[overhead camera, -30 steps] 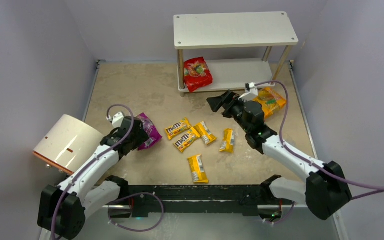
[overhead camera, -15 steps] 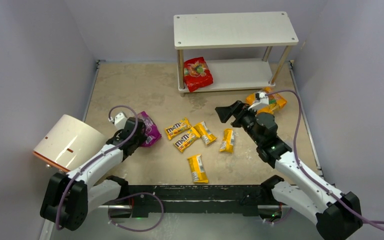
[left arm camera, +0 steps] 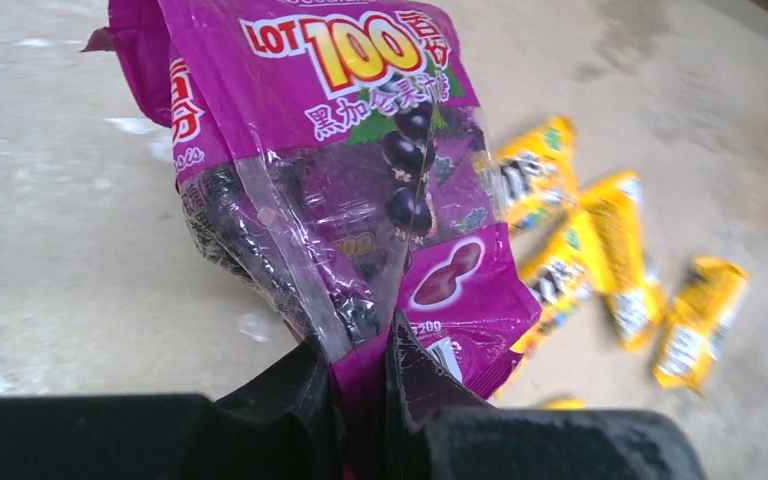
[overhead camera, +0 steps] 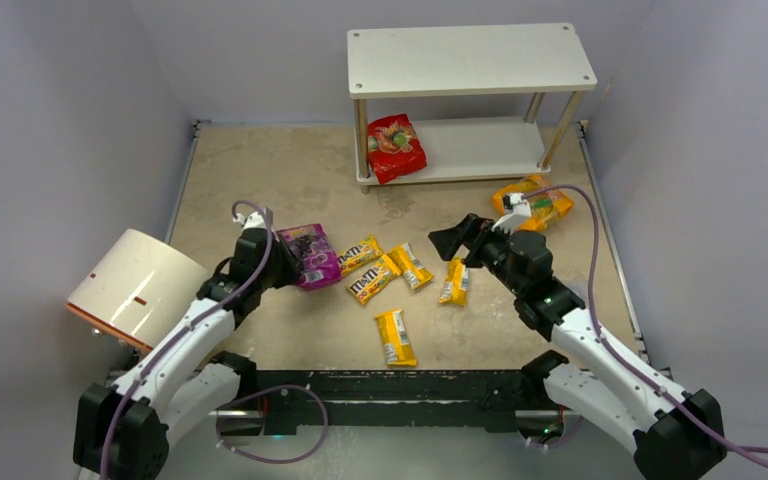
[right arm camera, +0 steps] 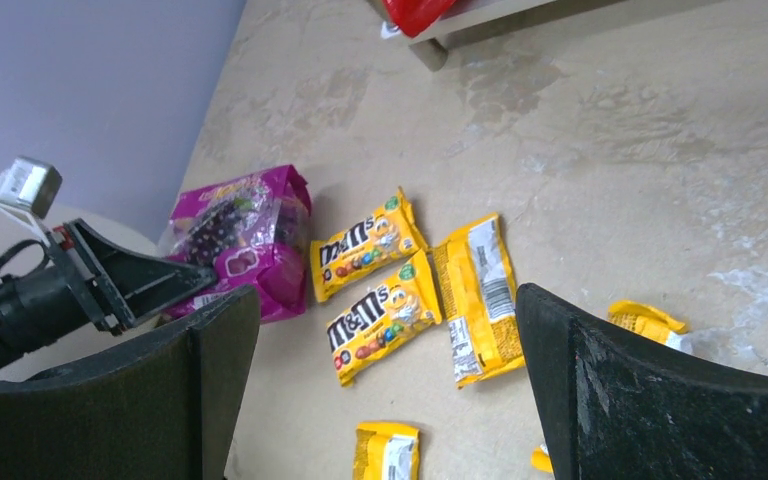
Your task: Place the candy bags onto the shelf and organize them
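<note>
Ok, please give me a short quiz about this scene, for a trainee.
1. True or false: the left pincer grips the purple pouch.
2. How many yellow packets lie on the floor?
3. What lies on the lower tier of the shelf? A purple pouch, B red pouch, C yellow packets.
Key: 1 true; 2 five; 3 B.
</note>
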Controlling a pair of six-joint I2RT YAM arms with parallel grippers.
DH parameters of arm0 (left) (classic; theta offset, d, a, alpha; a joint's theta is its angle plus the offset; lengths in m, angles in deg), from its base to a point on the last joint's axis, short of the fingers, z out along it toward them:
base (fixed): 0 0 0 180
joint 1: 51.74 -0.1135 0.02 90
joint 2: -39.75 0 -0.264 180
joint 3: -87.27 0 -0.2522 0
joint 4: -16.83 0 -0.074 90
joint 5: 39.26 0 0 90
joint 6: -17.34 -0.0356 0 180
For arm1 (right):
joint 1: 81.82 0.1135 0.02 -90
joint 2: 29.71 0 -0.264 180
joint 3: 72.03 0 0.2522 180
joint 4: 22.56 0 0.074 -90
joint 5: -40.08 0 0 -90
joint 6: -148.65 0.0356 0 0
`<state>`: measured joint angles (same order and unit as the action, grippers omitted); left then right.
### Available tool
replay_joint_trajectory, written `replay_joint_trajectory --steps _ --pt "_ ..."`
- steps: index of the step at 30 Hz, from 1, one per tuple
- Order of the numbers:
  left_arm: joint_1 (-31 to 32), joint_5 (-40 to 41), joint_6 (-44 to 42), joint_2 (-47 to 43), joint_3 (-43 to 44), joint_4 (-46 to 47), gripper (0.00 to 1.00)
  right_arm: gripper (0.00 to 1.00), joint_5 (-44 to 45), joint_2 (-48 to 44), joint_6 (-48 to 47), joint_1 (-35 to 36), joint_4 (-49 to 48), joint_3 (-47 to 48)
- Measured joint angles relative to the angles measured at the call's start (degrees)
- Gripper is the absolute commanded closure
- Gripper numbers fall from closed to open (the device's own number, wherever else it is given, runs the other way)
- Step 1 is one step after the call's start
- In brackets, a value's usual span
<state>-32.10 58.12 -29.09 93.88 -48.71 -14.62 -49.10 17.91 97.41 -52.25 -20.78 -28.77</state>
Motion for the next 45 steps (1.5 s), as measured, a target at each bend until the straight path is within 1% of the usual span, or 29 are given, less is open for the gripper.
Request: replay_joint_trajectory --steps 6,10,14,20,24,28,31,32,38,40,41,43,44,45 --pt "0.6 -12.5 -4.3 -7.8 0.1 2.4 1.0 0.01 -4.0 -0.3 0.8 0.0 0.5 -1.2" --pt "3.0 -18.4 -6.4 -9.6 0.2 6.3 1.0 0.01 -5.9 -1.4 2.7 0.0 0.8 -3.8" --pt "8.5 -20.9 -9.3 -8.6 0.2 9.9 1.0 0.01 -8.2 -3.0 4.3 0.0 -0.6 -6.5" --pt "15.3 -24.8 -15.7 -1.4 2.8 13.8 1.0 0.01 -15.3 -3.0 2.5 0.0 -2.8 -6.6" --pt "17.4 -28.7 -20.9 -0.2 3.4 17.7 1.0 0.01 -21.5 -3.0 -0.4 0.0 -3.8 -5.8" --pt "18.5 -31.6 -24.8 -2.3 3.2 23.6 1.0 0.01 -23.8 -2.9 -0.4 0.0 -5.4 -5.4" --pt "19.6 -31.9 -26.8 -4.2 2.9 27.7 1.0 0.01 -24.6 -2.0 2.7 0.0 -11.6 -7.0" --pt "20.0 -31.8 -27.5 -4.5 2.9 28.9 1.0 0.01 -25.2 -1.2 4.5 0.0 -15.5 -8.3" --pt "22.7 -31.2 -29.9 -3.8 2.2 33.1 1.0 0.03 -29.0 6.7 10.4 0.5 -30.6 -9.6" --pt "23.3 -31.2 -30.1 -3.6 1.8 34.3 1.0 0.06 -30.1 8.5 11.3 0.7 -33.9 -9.1" --pt "23.6 -31.2 -30.3 -3.5 1.7 34.9 1.0 0.11 -30.7 9.4 11.7 0.8 -35.8 -8.7" --pt "23.9 -31.3 -30.3 -3.5 1.5 36.0 1.0 0.27 -31.7 9.9 12.2 0.9 -38.2 -8.3" --pt "24.1 -31.3 -30.3 -3.5 1.2 37.0 0.9 0.37 -32.1 10.0 12.6 0.9 -39.4 -8.1" --pt "24.1 -31.3 -30.3 -3.5 1.0 37.5 0.73 0.47 -32.4 10.0 12.6 0.9 -40.0 -7.8"
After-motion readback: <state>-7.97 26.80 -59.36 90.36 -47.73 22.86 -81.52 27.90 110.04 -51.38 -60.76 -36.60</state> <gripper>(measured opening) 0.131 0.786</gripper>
